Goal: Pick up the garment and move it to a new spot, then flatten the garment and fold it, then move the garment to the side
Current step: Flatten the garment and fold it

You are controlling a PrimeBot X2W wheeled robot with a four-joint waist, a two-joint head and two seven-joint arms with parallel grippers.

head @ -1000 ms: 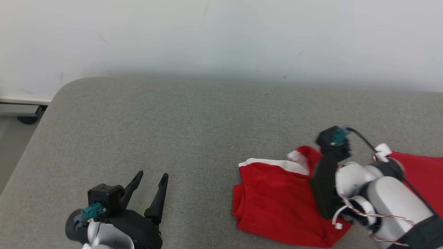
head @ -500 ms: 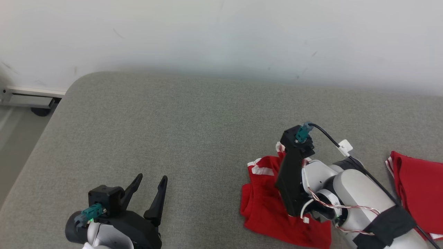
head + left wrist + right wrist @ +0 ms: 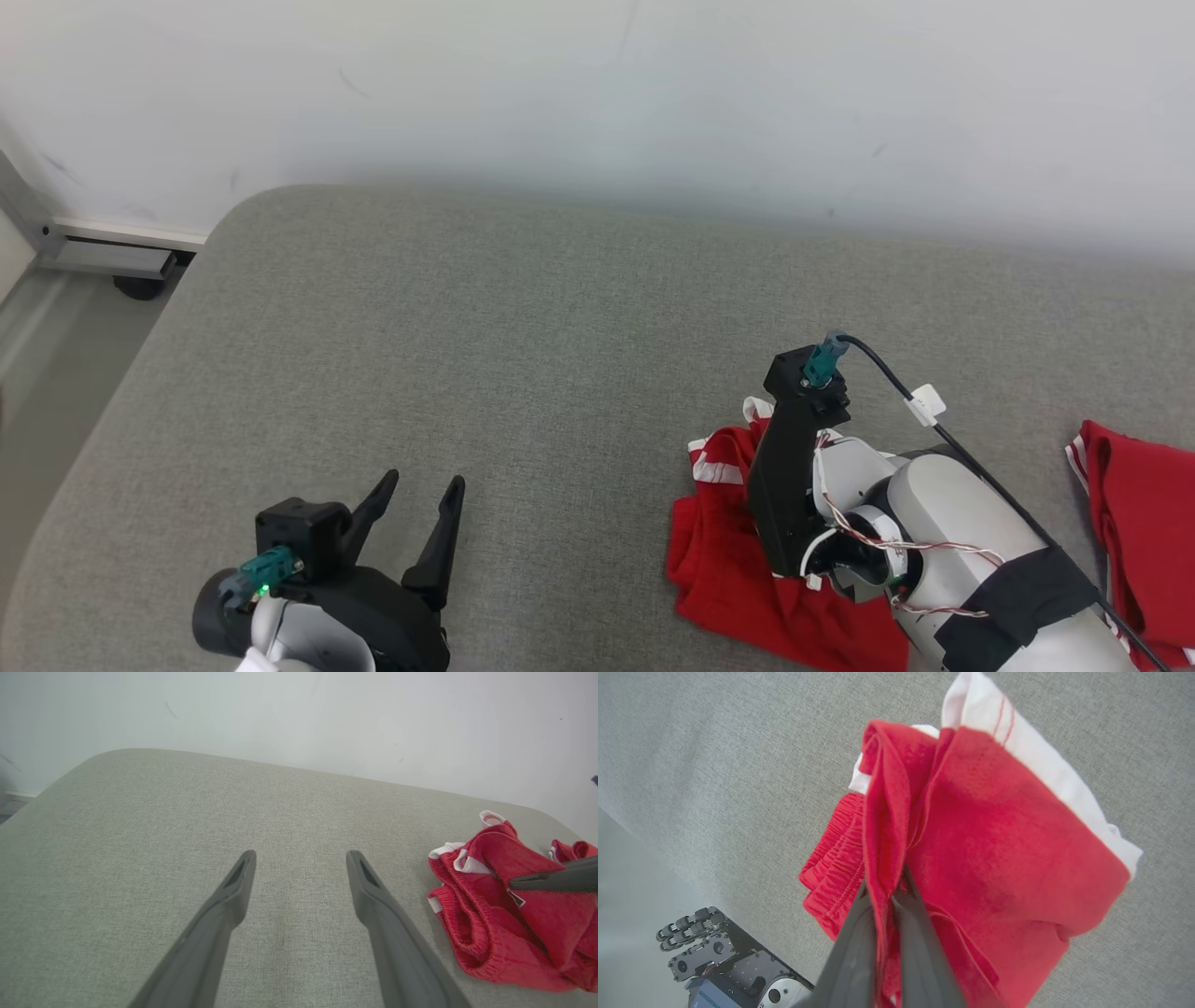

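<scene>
Grey fabric surface (image 3: 523, 317) against a white wall (image 3: 597, 93). Red garment (image 3: 724, 569) with white trim lies bunched on the surface's right part. Right tool (image 3: 889, 891) clenched on a fold of it. Left tool (image 3: 425, 481) released, empty, well apart from the garment.

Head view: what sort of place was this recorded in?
Probably a plain indoor test room rather than a home: a grey fabric-covered padded surface stands against a bare white wall, with a bunched red garment on it.
</scene>
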